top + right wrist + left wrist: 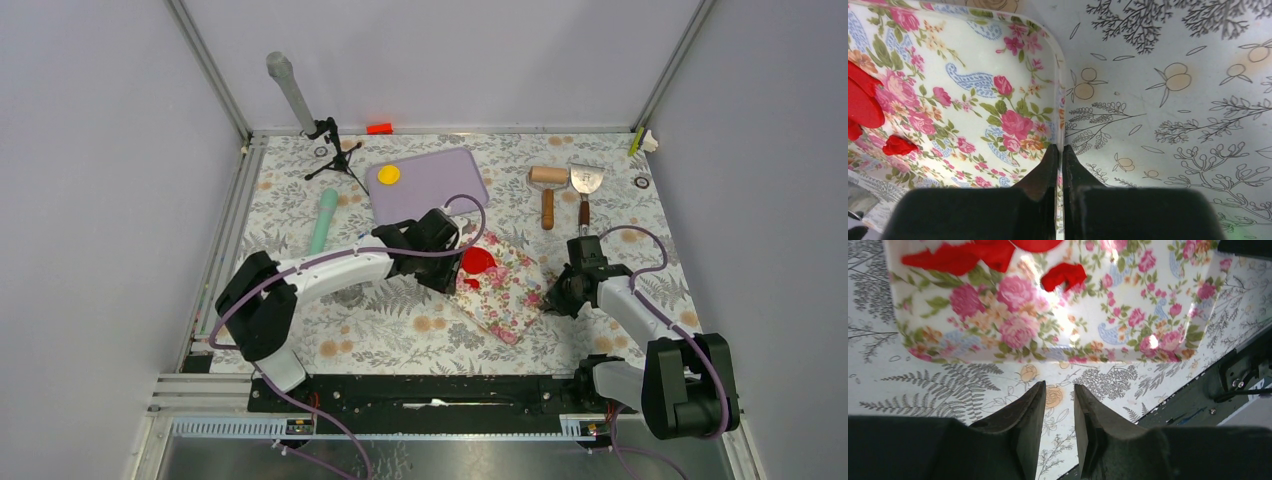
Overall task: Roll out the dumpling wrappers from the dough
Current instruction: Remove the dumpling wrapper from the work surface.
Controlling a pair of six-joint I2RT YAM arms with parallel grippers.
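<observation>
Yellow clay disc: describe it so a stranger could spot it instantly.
Find the lavender rectangular board at the far centre of the table. Near its left edge lies a small flat round yellow clay disc. It lies alone there; the clay on the floral tray is red.

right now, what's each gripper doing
left gripper: open, empty
right gripper: closed on the edge of the floral mat

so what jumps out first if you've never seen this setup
The bright red dough on the floral tray at mid-table grabs the eye first. Next come the right fingers, pinched shut on that tray's right edge, and the yellow disc on the purple board further back.
</observation>
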